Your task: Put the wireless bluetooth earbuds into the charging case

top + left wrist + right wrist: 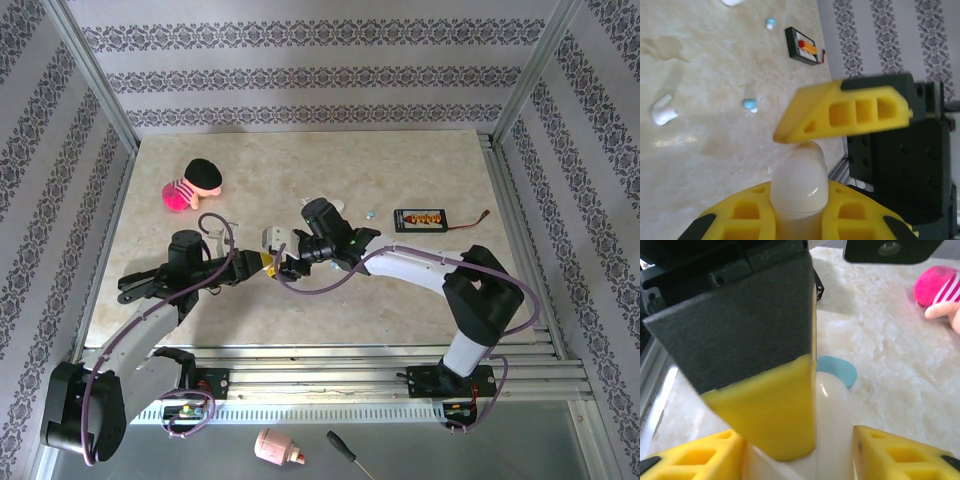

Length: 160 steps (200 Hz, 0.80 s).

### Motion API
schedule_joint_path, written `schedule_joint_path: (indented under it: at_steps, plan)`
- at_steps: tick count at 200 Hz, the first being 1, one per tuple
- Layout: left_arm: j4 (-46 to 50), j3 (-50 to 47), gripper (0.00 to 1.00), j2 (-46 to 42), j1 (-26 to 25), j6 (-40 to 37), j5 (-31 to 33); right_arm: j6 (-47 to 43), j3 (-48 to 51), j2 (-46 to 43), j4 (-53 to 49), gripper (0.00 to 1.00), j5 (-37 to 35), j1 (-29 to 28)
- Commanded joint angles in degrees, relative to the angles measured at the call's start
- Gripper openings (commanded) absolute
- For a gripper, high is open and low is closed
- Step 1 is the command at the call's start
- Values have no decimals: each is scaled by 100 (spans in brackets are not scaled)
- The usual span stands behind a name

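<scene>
A white pebble-shaped charging case (800,182) is pinched between the yellow fingers of my left gripper (795,165), which is shut on it above the table. From above, the left gripper (262,262) and the right gripper (288,262) meet tip to tip at the case (272,238). My right gripper (797,440) has its jaws spread, one either side of the same case (832,425), with a left finger (770,405) between them. On the table lie a white earbud (662,111) and two pale blue earbuds (750,104) (770,22).
A black circuit board (420,218) lies at the back right and a pink plush doll (190,185) at the back left. A pale blue disc-shaped piece (837,370) is up against the far side of the case. A screwdriver (345,447) lies in front of the metal rails (330,372).
</scene>
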<state>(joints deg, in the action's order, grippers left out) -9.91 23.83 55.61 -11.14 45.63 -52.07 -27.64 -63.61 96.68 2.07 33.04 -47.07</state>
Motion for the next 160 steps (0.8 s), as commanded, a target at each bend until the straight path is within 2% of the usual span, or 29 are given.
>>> schedule_joint_path:
  at_steps: [1,15,36,67,77,102,129,160]
  plan:
    - [-879,-102,8,-254,-195,-536,-98,213,165,-480,127,67,662,219]
    - [-1032,-97,7,-410,-267,-1003,79,453,278,-712,46,73,1192,416]
    - [-1332,-107,10,-593,-336,-1501,343,772,424,-1049,-39,71,1832,634]
    - [-3974,-849,9,-662,-468,-1930,359,1591,443,-1416,-53,67,2020,762]
    - [-4533,-972,9,-641,-535,-2173,301,1980,375,-1469,-55,64,1953,794]
    - [-4613,-813,9,-564,-624,-2570,-94,2647,244,-1491,28,60,2338,888]
    - [-4883,-706,10,-410,-727,-2505,-160,2755,167,-1378,66,58,2493,902]
    - [-5187,-653,10,-247,-859,-2319,-311,2943,143,-1270,253,48,2621,918]
